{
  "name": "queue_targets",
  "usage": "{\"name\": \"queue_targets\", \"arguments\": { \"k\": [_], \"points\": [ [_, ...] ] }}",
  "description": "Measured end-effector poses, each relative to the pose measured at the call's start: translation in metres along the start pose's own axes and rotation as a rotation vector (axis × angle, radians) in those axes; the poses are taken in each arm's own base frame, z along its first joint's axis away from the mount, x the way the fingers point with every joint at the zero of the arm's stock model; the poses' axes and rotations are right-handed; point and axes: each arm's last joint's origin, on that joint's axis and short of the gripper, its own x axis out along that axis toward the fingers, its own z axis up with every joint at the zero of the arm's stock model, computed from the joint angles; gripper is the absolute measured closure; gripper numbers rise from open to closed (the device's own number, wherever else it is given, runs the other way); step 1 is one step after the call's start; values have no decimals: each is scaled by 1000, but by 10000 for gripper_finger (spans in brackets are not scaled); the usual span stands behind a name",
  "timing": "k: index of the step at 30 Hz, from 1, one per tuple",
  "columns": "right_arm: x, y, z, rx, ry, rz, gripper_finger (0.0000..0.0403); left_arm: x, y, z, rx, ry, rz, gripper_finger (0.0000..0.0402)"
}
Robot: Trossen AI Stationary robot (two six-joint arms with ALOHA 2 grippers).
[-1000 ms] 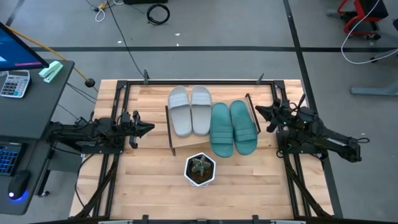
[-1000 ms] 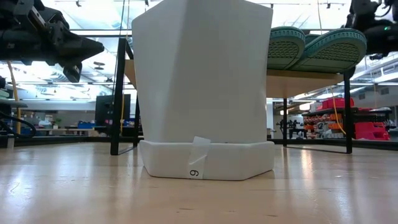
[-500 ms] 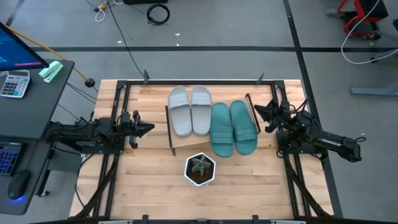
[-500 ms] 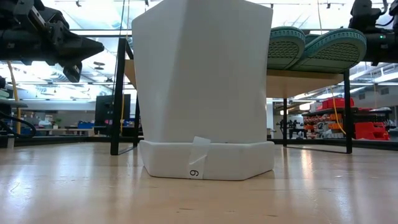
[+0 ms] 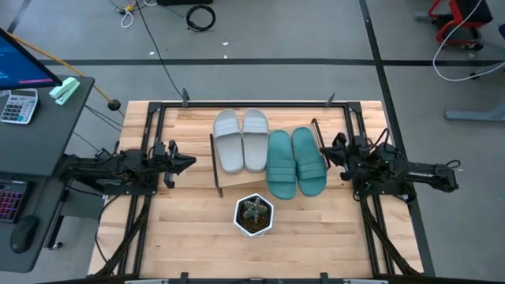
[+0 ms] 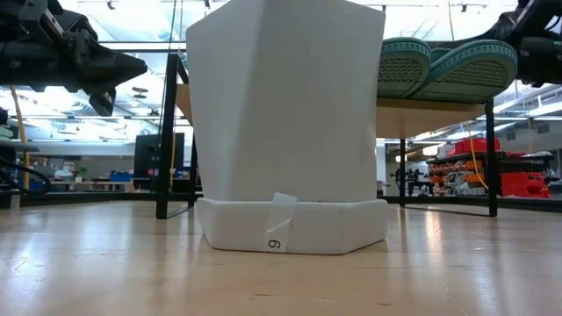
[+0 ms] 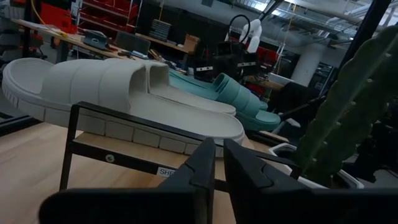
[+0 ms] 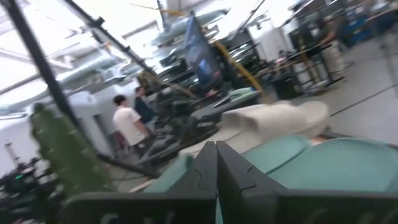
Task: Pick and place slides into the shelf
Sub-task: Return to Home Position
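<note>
Four slides (image 5: 272,158) unmoved; right arm (image 5: 394,170) swung level.

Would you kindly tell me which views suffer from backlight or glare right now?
Low view: bright ceiling lights behind turn the left tool into a dark silhouette, and light reflects off the tabletop. Right wrist view: the ceiling beyond the teal slide burns out white. High view: evenly lit, no glare.

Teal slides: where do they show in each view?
High: teal slides on the shelf's right half.
Low: slides upper right, on the shelf.
Left wrist: slides mid-picture, behind the grey slide.
Right wrist: slides lower right.
Landmark: the potted plant, in all four.
</note>
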Motion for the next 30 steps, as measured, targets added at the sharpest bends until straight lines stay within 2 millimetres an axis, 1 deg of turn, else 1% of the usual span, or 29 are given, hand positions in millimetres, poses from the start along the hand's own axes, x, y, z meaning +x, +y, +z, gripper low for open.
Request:
{"name": "queue_targets", "arguments": {
  "k": [3,8,13,22,30],
  "points": [
    [0,3,-3,-2,25,30,403,0,0,0,0,0,0,362],
    [0,3,-7,-26,71,28,403,0,0,0,0,0,0,370],
    [0,4,-7,-48,72,32,403,0,0,0,0,0,0,374],
    [0,4,-8,-81,75,40,400,0,0,0,0,0,0,361],
    [0,4,-6,-86,76,39,391,0,0,0,0,0,0,373]
  ]
}}
